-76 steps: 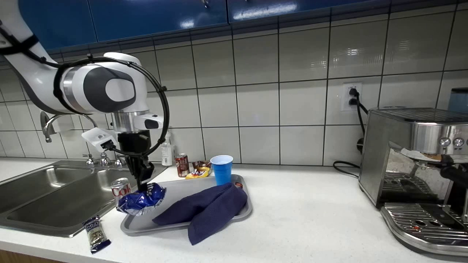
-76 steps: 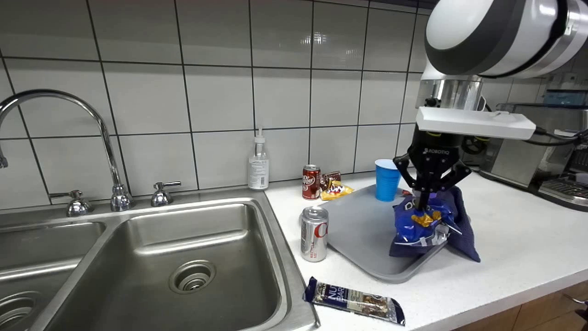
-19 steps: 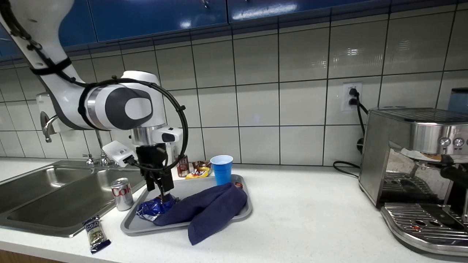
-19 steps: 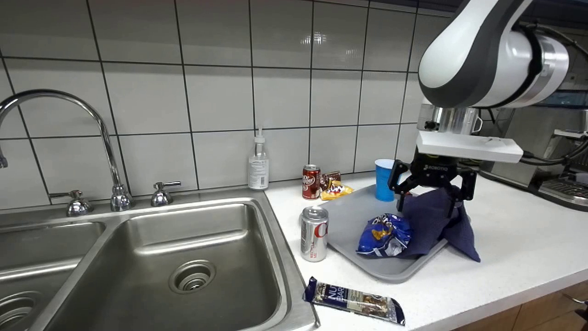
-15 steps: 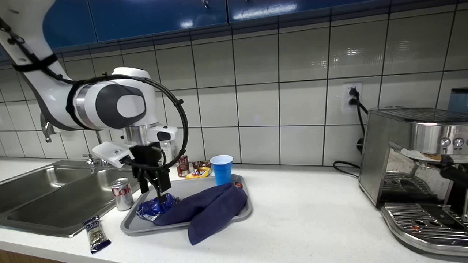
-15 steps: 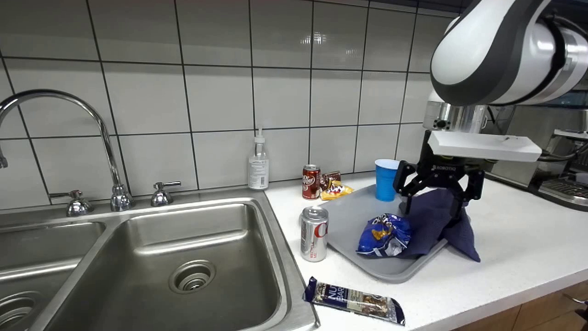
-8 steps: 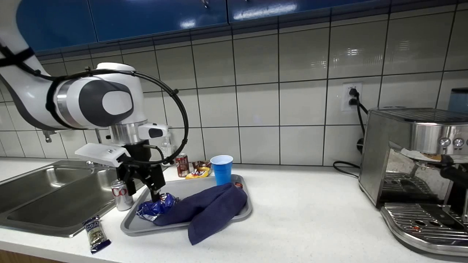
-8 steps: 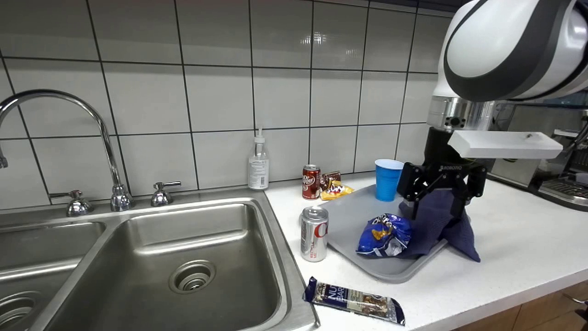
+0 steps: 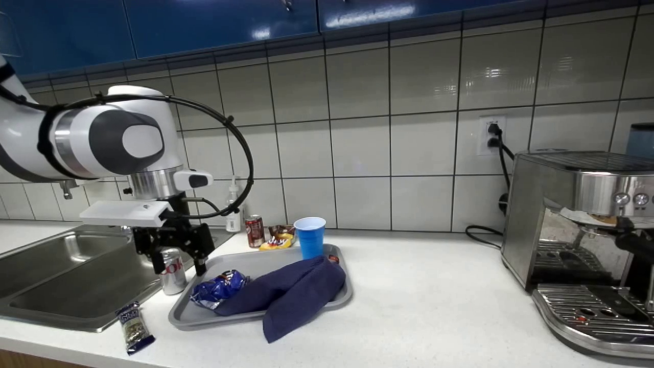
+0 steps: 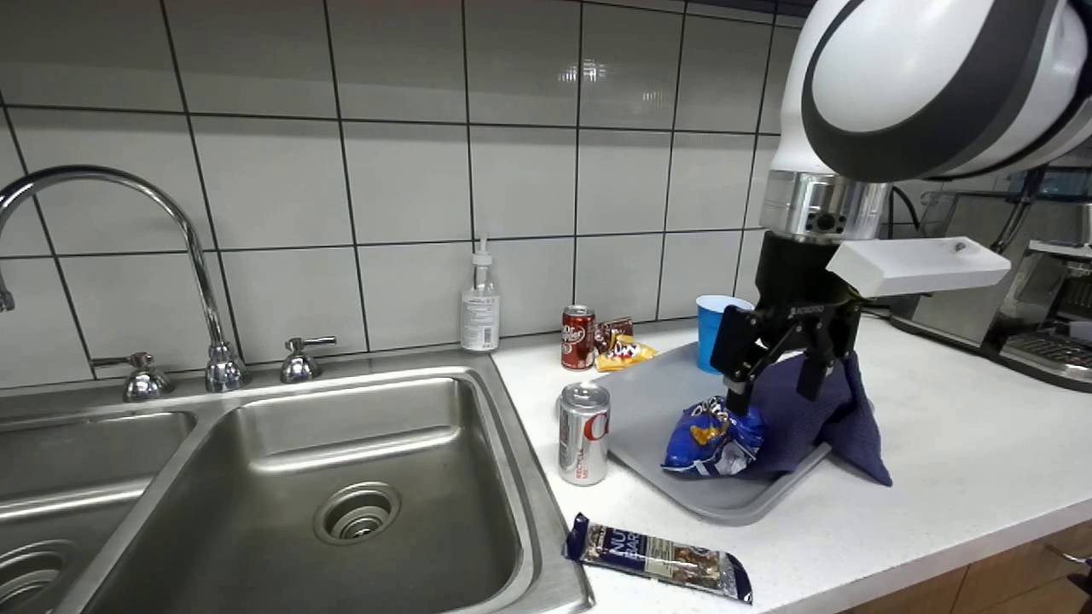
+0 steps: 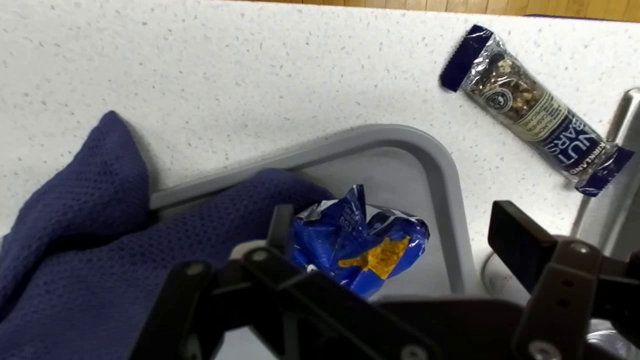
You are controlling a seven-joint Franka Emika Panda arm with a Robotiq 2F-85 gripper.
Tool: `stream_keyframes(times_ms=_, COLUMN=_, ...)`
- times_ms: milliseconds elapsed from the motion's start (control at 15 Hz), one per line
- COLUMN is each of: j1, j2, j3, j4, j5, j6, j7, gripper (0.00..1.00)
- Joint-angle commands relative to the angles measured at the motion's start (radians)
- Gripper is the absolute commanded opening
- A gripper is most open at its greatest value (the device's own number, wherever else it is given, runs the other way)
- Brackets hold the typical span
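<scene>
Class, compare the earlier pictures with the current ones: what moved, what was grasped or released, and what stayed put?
The blue snack bag, earlier gripped in the hand, has been lowered onto the gray tray, beside the navy cloth. The hand has released it, stands open and has shifted left in an exterior view. The tray, cloth, blue cup, silver can and nut bar stayed where they were.

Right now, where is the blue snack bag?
The blue snack bag lies on the grey tray, immediately left of the navy cloth in both exterior views; in the wrist view it shows right of that cloth.
</scene>
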Motion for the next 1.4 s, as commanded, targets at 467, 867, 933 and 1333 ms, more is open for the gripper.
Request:
stream_keyframes(times_ms=467, j1=0.012, j2=-0.001, j3=0.037, j4=0.001, j5=0.001, j6=-0.002, j7=-0.019, gripper=1.00)
stream_keyframes(times_ms=867, j1=0.012, j2=-0.001, j3=0.037, j4=0.001, j5=0.001, j6=-0.002, j7=-0.020, gripper=1.00)
stream_keyframes(times_ms=933, j1=0.012, j2=-0.001, j3=0.037, j4=0.001, j5=0.001, j6=-0.002, j7=-0.020, gripper=1.00)
stream_keyframes(times_ms=1333, j1=0.012, j2=-0.001, j3=0.037, j4=0.001, j5=0.001, j6=-0.002, j7=-0.021, gripper=1.00)
